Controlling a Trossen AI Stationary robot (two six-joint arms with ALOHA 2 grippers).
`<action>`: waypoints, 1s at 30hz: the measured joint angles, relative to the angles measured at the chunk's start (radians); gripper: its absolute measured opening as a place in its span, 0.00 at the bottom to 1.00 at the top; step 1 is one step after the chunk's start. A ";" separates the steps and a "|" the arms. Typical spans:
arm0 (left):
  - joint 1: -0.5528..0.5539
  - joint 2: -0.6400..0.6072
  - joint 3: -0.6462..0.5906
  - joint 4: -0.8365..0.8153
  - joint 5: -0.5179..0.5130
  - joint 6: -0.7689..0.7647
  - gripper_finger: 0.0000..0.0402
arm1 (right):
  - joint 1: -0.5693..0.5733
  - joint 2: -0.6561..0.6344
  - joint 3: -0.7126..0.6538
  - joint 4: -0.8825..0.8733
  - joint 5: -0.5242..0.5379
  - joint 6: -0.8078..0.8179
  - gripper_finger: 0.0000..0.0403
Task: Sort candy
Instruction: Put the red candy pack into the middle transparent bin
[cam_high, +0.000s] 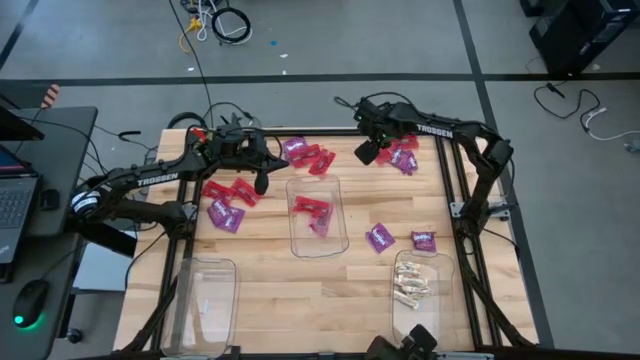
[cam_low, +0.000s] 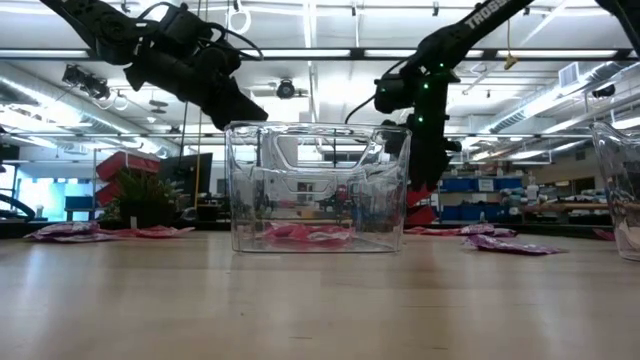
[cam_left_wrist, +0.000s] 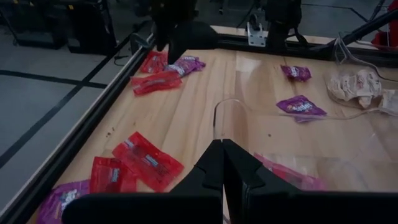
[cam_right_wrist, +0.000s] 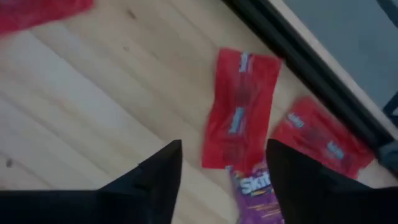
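Observation:
Red and purple candy packets lie flat in clusters along the table's far side: at far left (cam_high: 230, 195), far middle (cam_high: 308, 156) and far right (cam_high: 403, 158). My right gripper (cam_high: 368, 152) points down, open, over the far-right cluster. In its wrist view the fingers (cam_right_wrist: 224, 144) stand either side of a red packet (cam_right_wrist: 239, 106) that lies partly on a purple packet (cam_right_wrist: 260, 191). My left gripper (cam_high: 262, 185) is shut and holds nothing, hovering by the far left corner of the middle bin (cam_high: 340, 232); it also shows in its wrist view (cam_left_wrist: 222, 163).
The clear middle bin holds red packets (cam_high: 312, 208). A clear bin (cam_high: 205, 305) stands near left. Another clear bin (cam_high: 445, 262) at near right holds cream pieces (cam_high: 412, 285). Two purple packets (cam_high: 380, 238) (cam_high: 423, 240) lie between the bins. A black frame rail (cam_right_wrist: 311, 62) runs beside the right cluster.

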 joint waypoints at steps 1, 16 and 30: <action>0.000 0.000 0.000 -0.008 0.000 0.001 0.00 | 0.011 -0.001 -0.005 -0.005 0.002 0.022 0.49; 0.000 0.000 0.000 -0.042 0.000 0.050 0.00 | 0.146 -0.003 -0.232 0.176 0.219 0.276 0.44; 0.000 0.000 0.000 -0.049 0.000 0.047 0.00 | 0.116 -0.001 -0.375 0.404 0.340 0.461 0.48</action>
